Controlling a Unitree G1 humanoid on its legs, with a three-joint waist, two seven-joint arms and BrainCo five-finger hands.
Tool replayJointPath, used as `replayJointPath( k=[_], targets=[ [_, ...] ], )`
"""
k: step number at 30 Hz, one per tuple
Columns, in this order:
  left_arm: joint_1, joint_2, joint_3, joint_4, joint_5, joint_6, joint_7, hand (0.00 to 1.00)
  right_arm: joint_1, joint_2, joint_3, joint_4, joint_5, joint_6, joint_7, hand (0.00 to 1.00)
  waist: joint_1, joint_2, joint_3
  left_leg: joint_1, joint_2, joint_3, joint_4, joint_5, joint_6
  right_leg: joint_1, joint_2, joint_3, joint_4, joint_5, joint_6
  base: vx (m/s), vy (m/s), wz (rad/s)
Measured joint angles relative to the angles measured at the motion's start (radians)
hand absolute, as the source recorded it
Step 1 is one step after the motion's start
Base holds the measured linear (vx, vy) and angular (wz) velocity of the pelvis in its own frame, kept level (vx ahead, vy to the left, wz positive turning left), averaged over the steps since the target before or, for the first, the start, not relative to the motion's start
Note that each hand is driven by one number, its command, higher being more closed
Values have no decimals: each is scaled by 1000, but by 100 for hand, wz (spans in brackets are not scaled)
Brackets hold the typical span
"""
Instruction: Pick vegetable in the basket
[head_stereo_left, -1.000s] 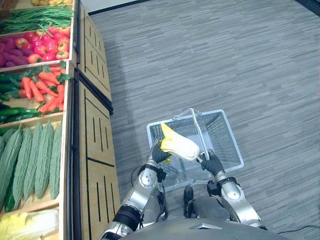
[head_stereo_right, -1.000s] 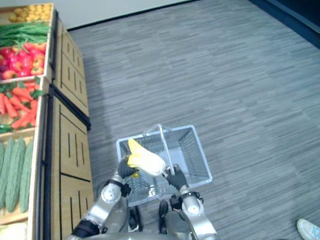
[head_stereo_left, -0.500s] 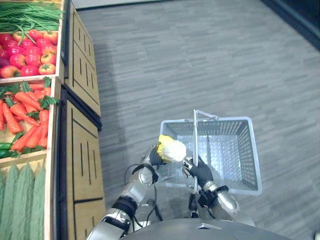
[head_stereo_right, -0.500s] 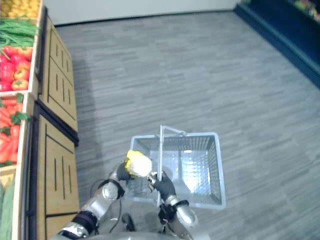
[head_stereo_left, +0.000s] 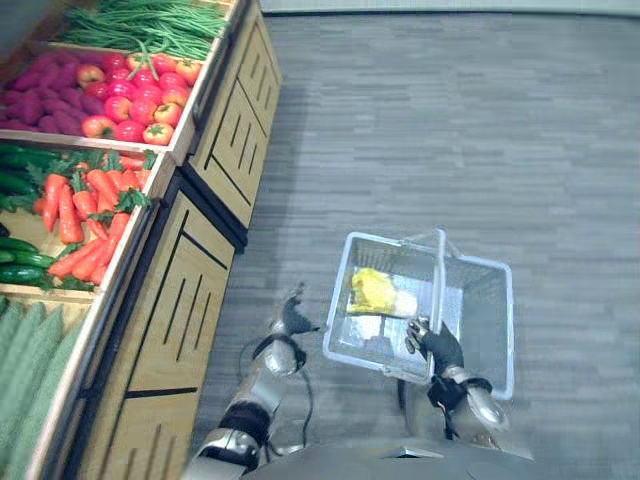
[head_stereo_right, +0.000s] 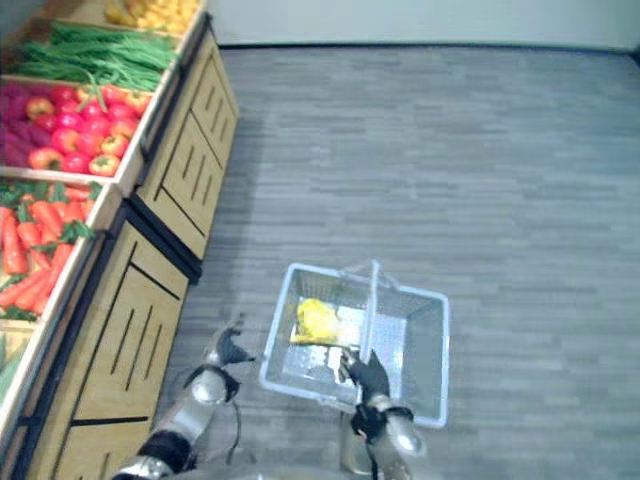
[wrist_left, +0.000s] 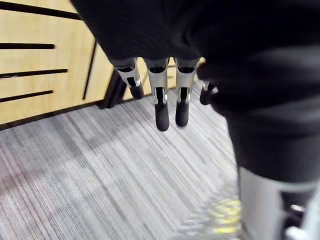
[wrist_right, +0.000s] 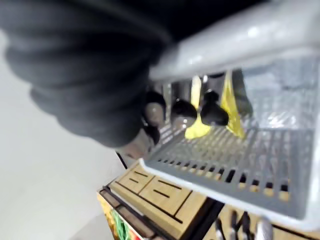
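Grey striped carpet (head_stereo_left: 450, 120) is showing beneath a mesh basket (head_stereo_left: 478, 315) cradling a leafy yellow vegetable (head_stereo_left: 375, 293). The right hand (head_stereo_left: 435, 345) is clasping the handle (head_stereo_left: 438, 275). At nine o'clock the left hand (head_stereo_left: 293, 318) is hanging empty, its wrist view showing straight fingers (wrist_left: 161, 107).

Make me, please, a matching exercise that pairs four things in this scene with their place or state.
Things:
1. cabbage
2. left hand
3. right hand
4. carrots

Places or states:
A. shut on the handle of the basket
B. lying in the basket
C. in the wooden stand, among other produce
D. open, beside the basket, holding nothing

Pairs: 1-B, 2-D, 3-A, 4-C
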Motion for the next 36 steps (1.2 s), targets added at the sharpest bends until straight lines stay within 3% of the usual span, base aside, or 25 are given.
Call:
replayJointPath(
  k=[2, 4, 6, 9, 10, 12, 13, 14, 17, 18, 21, 23, 25, 26, 27, 28, 29, 30, 32, 34, 36],
  targets=[
    [79, -17, 29, -45, -39, 0, -3, 0, 20, -10, -66, 3, -20, 2, -17, 100, 19, 13, 6, -85, 56, 63, 209, 51, 16, 125, 5, -67, -103, 12, -27, 317, -188, 83],
    [131, -39, 52, -111, -68, 0, -3, 0, 34, -17, -136, 28, -76, 2, -39, 100, 48, 23, 2, -133, 70, 178, 326, -9, 35, 213, -10, -112, -178, 17, -36, 277, -27, 72],
    [170, -60, 93, -227, -115, -16, -3, 0, 20, -15, -252, 83, -158, 2, -73, 100, 57, 23, 0, -192, 21, 360, 307, -91, 37, 300, -46, -210, -247, 22, -28, 269, 35, 105],
    [200, -97, 150, -339, -166, -44, -5, 0, -29, -18, -386, 195, -204, 2, -114, 100, 58, 36, -8, -229, -54, 596, 128, -75, 63, 350, -64, -319, -288, 27, -4, 303, 136, 109],
    [235, -107, 189, -407, -195, -58, -8, 0, -49, -17, -460, 272, -236, 3, -139, 100, 59, 42, -29, -188, -100, 742, 11, -89, 212, 386, -64, -374, -305, 15, 41, 332, 174, 131],
    [241, -123, 249, -472, -206, -61, -8, 0, -73, -12, -510, 370, -254, 9, -162, 100, 68, 13, -38, -178, -154, 743, -24, -108, 274, 411, -81, -415, -305, 25, 72, 372, 112, 111],
    [250, -131, 282, -517, -227, -62, -8, 0, -89, -4, -540, 415, -268, 12, -174, 100, 88, 6, -38, -161, -170, 713, -26, -125, 276, 438, -84, -428, -288, 47, 82, 389, 60, 81],
    [256, -133, 298, -541, -235, -64, -7, 0, -97, 1, -556, 442, -274, 15, -180, 100, 93, 5, -38, -143, -175, 696, -32, -131, 273, 444, -87, -432, -251, 59, 86, 405, 45, 82],
    [280, -122, 368, -624, -262, -73, 8, 0, -104, 23, -593, 551, -314, 25, -198, 100, 87, 5, -50, -30, -205, 575, -134, -133, 241, 377, -125, -425, 122, 100, 87, 373, 11, 91],
    [277, -115, 392, -650, -262, -73, 29, 0, -104, 28, -594, 575, -320, 25, -199, 100, 82, 1, -53, 14, -222, 526, -181, -124, 230, 298, -152, -399, 327, 95, 78, 342, -63, 103],
    [272, -79, 407, -658, -259, -66, 84, 0, -91, 29, -616, 591, -352, 26, -206, 100, 53, 6, -57, 83, -227, 406, -232, -106, 198, 91, -159, -289, 610, 60, 72, 331, -193, 120],
    [241, -48, 409, -674, -254, -60, 102, 0, -89, 29, -643, 608, -350, 24, -228, 100, 21, -2, -61, 83, -220, 304, -235, -91, 172, 4, -172, -240, 573, 37, 34, 254, -275, 176],
    [182, -18, 398, -681, -252, -60, 121, 0, -75, 34, -666, 645, -348, 17, -235, 100, 9, 1, -59, 82, -198, 202, -259, -73, 136, -53, -167, -182, 407, 14, 39, 237, -361, 166],
    [143, 4, 391, -681, -253, -60, 131, 0, -78, 40, -675, 671, -347, 9, -239, 100, 8, -1, -59, 80, -174, 142, -269, -64, 105, -68, -140, -100, 252, 18, 44, 215, -442, 150],
    [103, 36, 377, -682, -254, -65, 141, 0, -79, 44, -676, 704, -346, -3, -239, 100, 8, -18, -62, 77, -159, 85, -283, -59, 62, -60, -109, 26, 52, 52, 57, 208, -467, 146],
    [85, 59, 365, -687, -255, -68, 145, 0, -78, 50, -676, 724, -342, -9, -239, 100, 8, -40, -71, 69, -162, 63, -287, -57, 43, -47, -114, 92, -59, 89, 48, 216, -519, 129],
    [55, 89, 351, -694, -255, -77, 147, 0, -84, 63, -690, 761, -337, -14, -239, 100, 10, -81, -81, 62, -170, 30, -291, -55, -3, -31, -128, 141, -148, 184, 103, 316, -542, 102],
    [33, 78, 292, -704, -257, -80, 143, 0, -104, 49, -724, 801, -324, -11, -244, 100, 22, -22, -87, 58, -111, 55, -298, -26, -17, -8, -76, 82, -176, 191, 67, 277, -438, 82],
    [10, 79, 253, -773, -251, -98, 142, 0, -117, 37, -738, 797, -312, -6, -244, 100, 34, 19, -82, 98, -70, 145, -356, 26, -40, 6, -30, 57, -160, 180, 37, 252, -276, 35],
    [-49, 79, 233, -787, -212, -121, 129, 0, -136, 52, -738, 798, -312, -5, -234, 100, 38, 21, -82, 151, -48, 195, -413, 101, -52, 26, 2, 59, -142, 172, 25, 179, -220, 3],
    [-75, 80, 219, -785, -206, -130, 120, 0, -153, 55, -738, 810, -314, -7, -223, 100, 29, 20, -84, 171, -40, 233, -413, 115, -47, 47, 15, 65, -163, 170, 20, 105, -146, -24]
  ],
)
